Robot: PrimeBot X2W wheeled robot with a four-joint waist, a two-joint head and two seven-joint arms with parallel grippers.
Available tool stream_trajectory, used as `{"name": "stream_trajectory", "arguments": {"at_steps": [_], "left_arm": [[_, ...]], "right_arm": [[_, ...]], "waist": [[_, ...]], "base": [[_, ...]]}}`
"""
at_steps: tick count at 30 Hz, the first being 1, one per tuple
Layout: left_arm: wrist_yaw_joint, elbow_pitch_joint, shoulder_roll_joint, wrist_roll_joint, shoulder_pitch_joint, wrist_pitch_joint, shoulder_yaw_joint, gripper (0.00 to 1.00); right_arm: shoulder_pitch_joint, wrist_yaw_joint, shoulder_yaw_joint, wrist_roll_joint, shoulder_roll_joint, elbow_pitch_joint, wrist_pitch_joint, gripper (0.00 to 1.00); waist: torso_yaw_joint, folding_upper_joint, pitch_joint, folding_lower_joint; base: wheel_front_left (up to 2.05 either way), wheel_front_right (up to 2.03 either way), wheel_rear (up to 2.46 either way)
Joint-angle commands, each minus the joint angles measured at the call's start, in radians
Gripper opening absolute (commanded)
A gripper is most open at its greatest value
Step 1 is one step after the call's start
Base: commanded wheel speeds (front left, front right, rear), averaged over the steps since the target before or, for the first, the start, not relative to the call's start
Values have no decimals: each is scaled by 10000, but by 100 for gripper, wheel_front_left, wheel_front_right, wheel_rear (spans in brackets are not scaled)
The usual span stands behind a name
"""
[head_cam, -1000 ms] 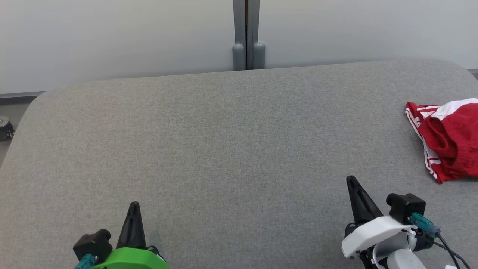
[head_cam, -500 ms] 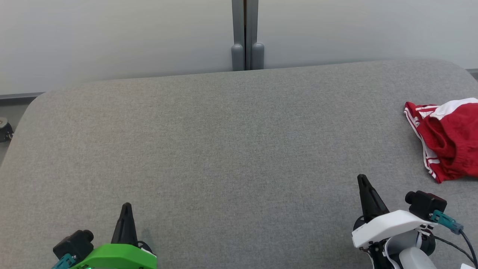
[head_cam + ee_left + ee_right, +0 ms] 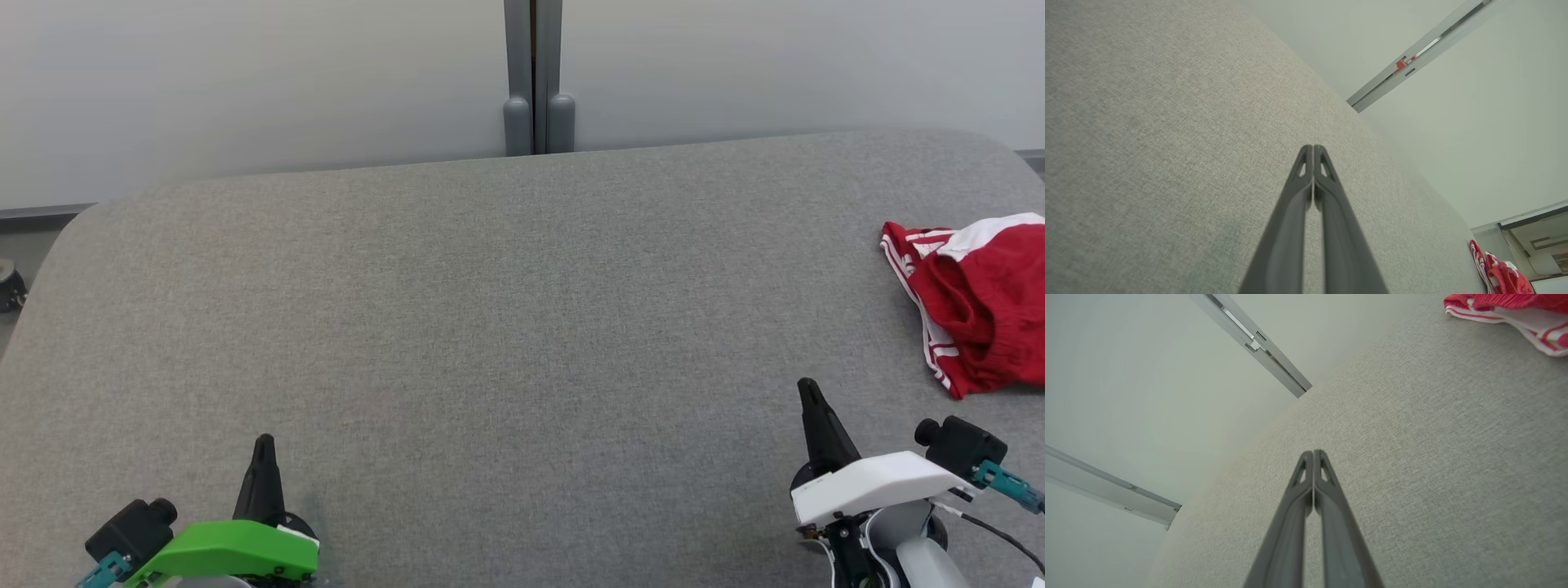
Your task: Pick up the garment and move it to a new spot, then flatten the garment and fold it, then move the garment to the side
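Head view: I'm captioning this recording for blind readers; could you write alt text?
A crumpled red garment with white stripes lies untouched at the right edge of a grey fabric table. The left end effector, green-mounted, and the right end effector, white-mounted, are shut at the bottom corners, fingers pointing up the picture. A pale wall stands behind.

Grey fabric table (image 3: 490, 327), pale wall (image 3: 245, 73) w/ grey post (image 3: 538, 73) behind.
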Motion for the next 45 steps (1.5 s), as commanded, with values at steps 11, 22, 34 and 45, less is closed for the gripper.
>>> {"name": "stream_trajectory", "arguments": {"at_steps": [11, 22, 34, 45], "left_arm": [[-237, -155, 56, -1426, -426, 410, 330, 0], [-390, -180, 60, -2520, -546, 740, 559, 0], [-546, -200, 63, -3605, -655, 1077, 779, 0], [-660, -218, 66, -4489, -753, 1343, 972, 0]], "right_arm": [[-261, -5, -273, 1657, -62, -278, 397, 0], [-279, -5, -463, 2899, -67, -360, 713, 0], [-307, -7, -660, 4129, -70, -445, 1032, 0], [-325, -8, -824, 5152, -70, -507, 1300, 0]], "waist": [[-27, 0, -10, 0], [-53, 0, -20, 0], [-82, 0, -31, 0], [-109, 0, -40, 0]], "base": [[0, 0, 0], [0, 0, 0], [0, 0, 0], [0, 0, 0]]}}
